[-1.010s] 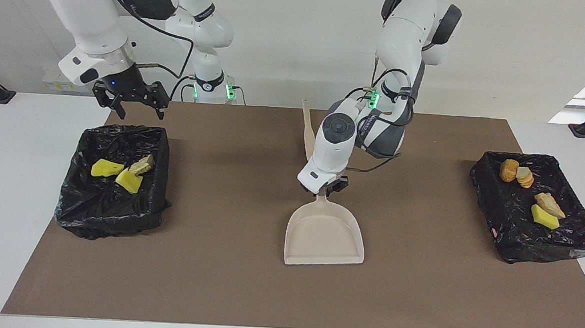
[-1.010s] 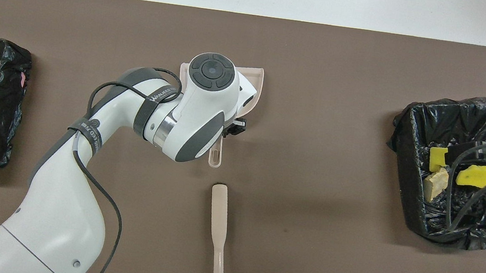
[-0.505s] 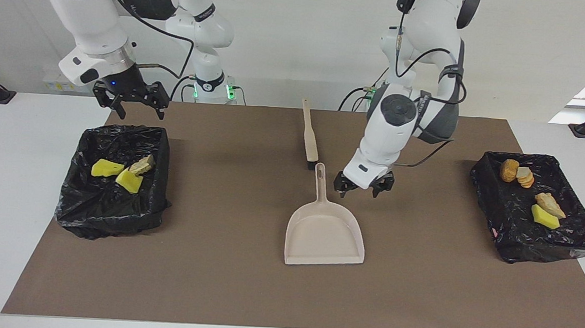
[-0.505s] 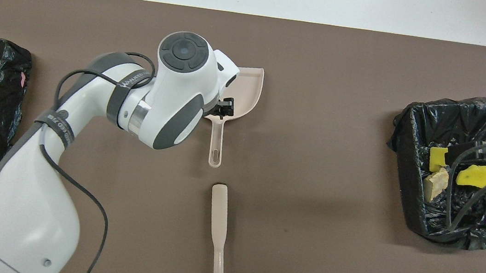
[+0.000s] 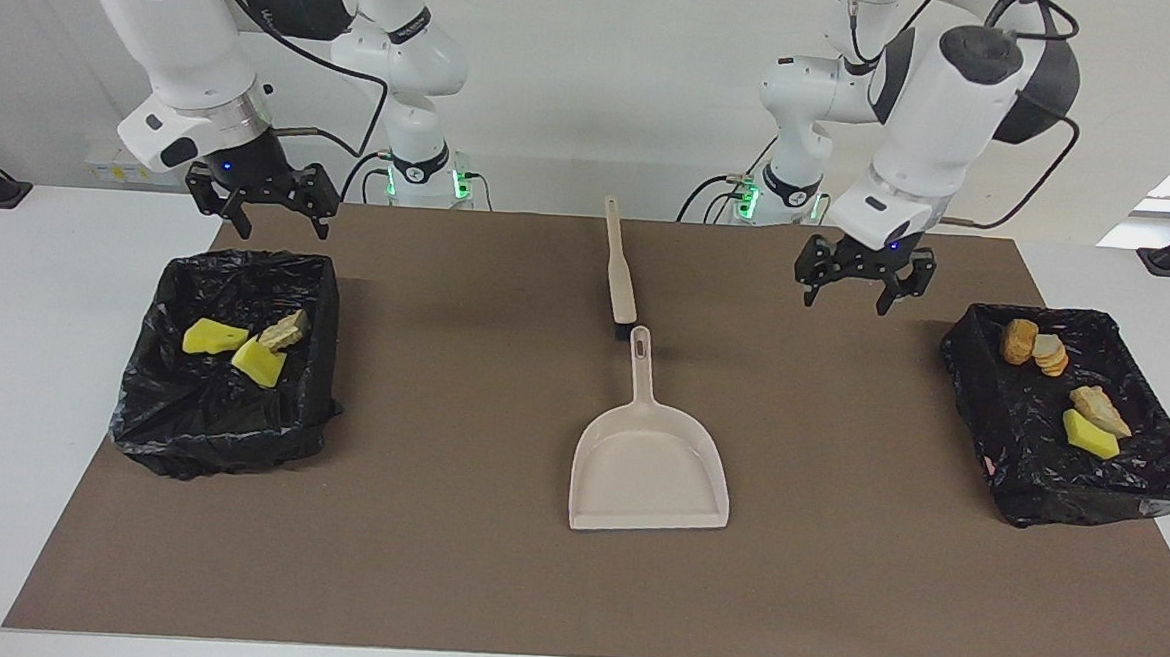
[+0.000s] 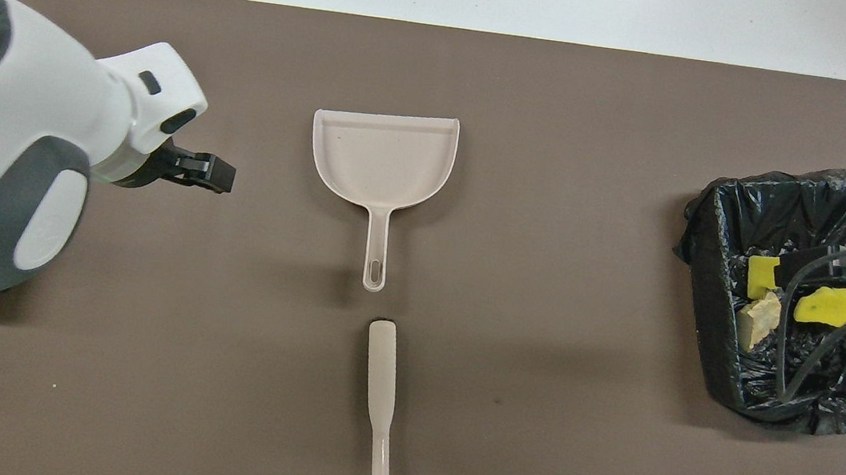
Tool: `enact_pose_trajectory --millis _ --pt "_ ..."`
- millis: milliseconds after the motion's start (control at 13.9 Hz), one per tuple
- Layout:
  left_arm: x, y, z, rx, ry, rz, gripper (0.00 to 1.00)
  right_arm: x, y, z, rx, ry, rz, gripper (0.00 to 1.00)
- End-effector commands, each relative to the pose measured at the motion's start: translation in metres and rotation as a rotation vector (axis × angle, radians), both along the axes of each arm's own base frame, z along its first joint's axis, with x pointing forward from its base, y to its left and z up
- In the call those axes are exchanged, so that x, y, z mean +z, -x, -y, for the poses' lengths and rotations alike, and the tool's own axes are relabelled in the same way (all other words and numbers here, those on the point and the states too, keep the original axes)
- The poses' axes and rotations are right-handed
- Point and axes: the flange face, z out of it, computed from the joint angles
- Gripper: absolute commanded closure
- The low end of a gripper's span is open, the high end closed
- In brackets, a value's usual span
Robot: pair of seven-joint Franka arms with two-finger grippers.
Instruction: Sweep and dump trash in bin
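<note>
The trash lies in two bins lined with black bags. The bin [image 5: 208, 444] at the right arm's end holds two yellow wedges [image 5: 214, 337] and a beige lump [image 5: 284, 331]. The bin [image 5: 1067, 494] at the left arm's end holds pastry pieces [image 5: 1020, 341], a beige scrap [image 5: 1100, 408] and a yellow wedge [image 5: 1090, 435]. My left gripper [image 5: 863, 283] hangs open and empty over the mat, between the dustpan [image 5: 650, 462] and its nearby bin. My right gripper [image 5: 261, 209] waits open above the rim of the other bin [image 6: 713, 305].
The beige dustpan [image 6: 384, 160] lies flat mid-mat, its handle pointing toward the robots. A beige brush [image 5: 620, 265] lies in line with it, nearer to the robots. In the overhead view the left arm covers the bin at its end.
My left gripper opened off the dustpan's handle, rose and swung toward the left arm's end of the table. The dustpan stays on the mat. The right arm has not moved.
</note>
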Motion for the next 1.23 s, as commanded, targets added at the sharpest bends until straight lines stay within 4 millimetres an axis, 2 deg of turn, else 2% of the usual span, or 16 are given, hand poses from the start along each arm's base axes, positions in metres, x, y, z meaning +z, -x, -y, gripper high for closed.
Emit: enact_pose_trajectory --millis 0,72,144,289,433,577,866,1154 --pt "0.058 0.009 -0.028 0.011 0.006 -0.015 0.00 0.003 0.000 -0.001 -0.012 -0.017 0.018 0.00" --pt "0.077 0.011 -0.031 -0.010 0.008 -0.019 0.00 0.003 0.000 -0.001 -0.012 -0.017 0.018 0.00" --pt "0.084 0.011 -0.032 -0.011 0.008 -0.044 0.00 0.003 0.000 -0.001 -0.012 -0.017 0.018 0.00" --pt "0.098 -0.005 -0.049 0.017 0.014 -0.084 0.00 0.003 0.000 -0.001 -0.013 -0.017 0.018 0.00" --pt "0.100 -0.014 -0.053 0.021 0.021 -0.102 0.00 0.003 0.000 -0.001 -0.012 -0.017 0.018 0.00" --pt "0.108 -0.010 -0.062 -0.011 0.024 -0.082 0.00 0.003 0.000 -0.001 -0.012 -0.017 0.018 0.00" --pt "0.099 0.007 -0.068 -0.021 0.020 -0.071 0.00 0.003 0.000 -0.001 -0.012 -0.017 0.018 0.00" --pt "0.094 0.012 -0.068 -0.020 0.021 -0.054 0.00 0.003 0.000 -0.001 -0.012 -0.017 0.018 0.00"
